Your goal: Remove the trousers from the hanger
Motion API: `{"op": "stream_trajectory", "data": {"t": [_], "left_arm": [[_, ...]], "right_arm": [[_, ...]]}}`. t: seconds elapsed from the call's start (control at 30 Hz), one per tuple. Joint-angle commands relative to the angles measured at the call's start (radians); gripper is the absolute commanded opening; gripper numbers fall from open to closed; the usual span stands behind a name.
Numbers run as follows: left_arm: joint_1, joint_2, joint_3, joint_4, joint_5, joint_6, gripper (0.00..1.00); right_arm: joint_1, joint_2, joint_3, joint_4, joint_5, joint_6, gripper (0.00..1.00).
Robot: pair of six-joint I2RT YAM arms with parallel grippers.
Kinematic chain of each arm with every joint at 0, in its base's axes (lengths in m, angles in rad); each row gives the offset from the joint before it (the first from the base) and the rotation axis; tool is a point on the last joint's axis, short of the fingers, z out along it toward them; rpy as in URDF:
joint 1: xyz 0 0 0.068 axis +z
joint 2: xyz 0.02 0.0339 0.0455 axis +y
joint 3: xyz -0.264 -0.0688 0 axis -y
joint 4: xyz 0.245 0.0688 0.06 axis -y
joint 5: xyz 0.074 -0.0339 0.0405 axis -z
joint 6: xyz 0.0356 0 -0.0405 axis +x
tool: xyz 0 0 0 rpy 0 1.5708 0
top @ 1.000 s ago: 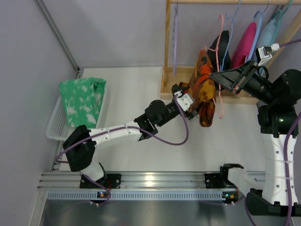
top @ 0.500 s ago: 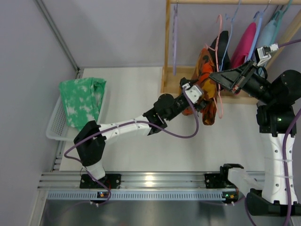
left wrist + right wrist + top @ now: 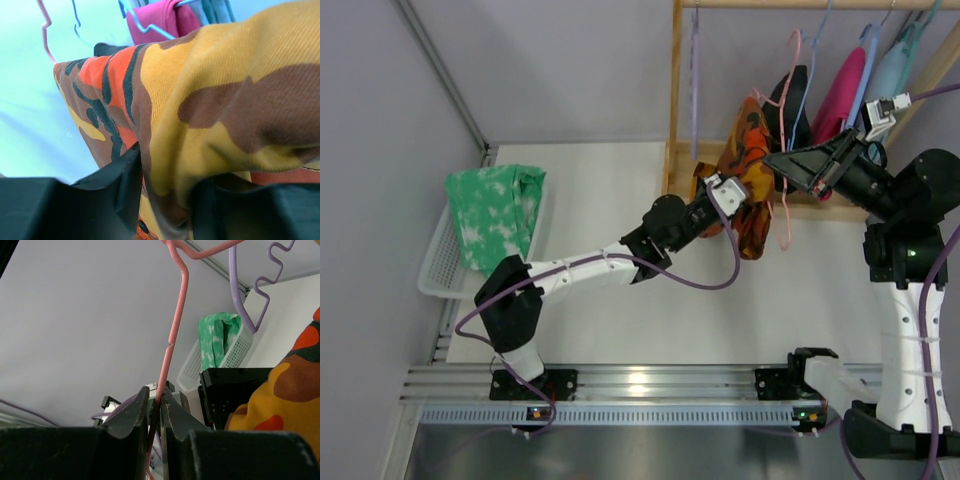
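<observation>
With left claw point(image 3: 167, 185) partly closed, pinching a fold of the camouflage trousers point(image 3: 753, 225), and right claw point(image 3: 155, 410) clamped on the pink hanger point(image 3: 175, 325): pulling-off step in hand. Next, probably drawing the cloth sideways off the hanger, kept steady. Draped at the rack point(image 3: 676, 90), long axis hanging down toward the desk point(image 3: 600, 190).

- The top view looks steeply down from high above, well back from the trousers point(image 3: 752, 185), and takes in the whole surface point(image 3: 600, 195).
- The left wrist view sits tight against the trousers and faces up past them, with the left gripper point(image 3: 167, 200) at its lower edge.
- The right wrist view looks across and down past the pink hanger point(image 3: 175, 330) from just beside the trousers.
- All three views share the trousers and the pink hanger.
</observation>
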Motion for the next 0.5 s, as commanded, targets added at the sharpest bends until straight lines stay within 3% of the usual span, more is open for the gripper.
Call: {"op": "stream_trajectory", "data": {"t": [0.0, 0.17, 0.2, 0.47], "left_arm": [[0.038, -0.073, -0.004, -0.005, -0.016, 0.020, 0.36], [0.043, -0.116, -0.020, -0.023, 0.016, 0.015, 0.10], [0.042, -0.130, -0.019, -0.028, 0.019, 0.015, 0.00], [0.042, -0.203, 0.050, -0.097, 0.061, -0.038, 0.00]], "right_arm": [[-0.005, -0.052, 0.022, 0.211, -0.010, -0.044, 0.00], [-0.027, -0.055, -0.019, 0.208, -0.008, -0.062, 0.00], [-0.034, -0.056, -0.027, 0.204, -0.005, -0.067, 0.00], [-0.061, -0.062, -0.128, 0.108, -0.019, -0.197, 0.00]]}}
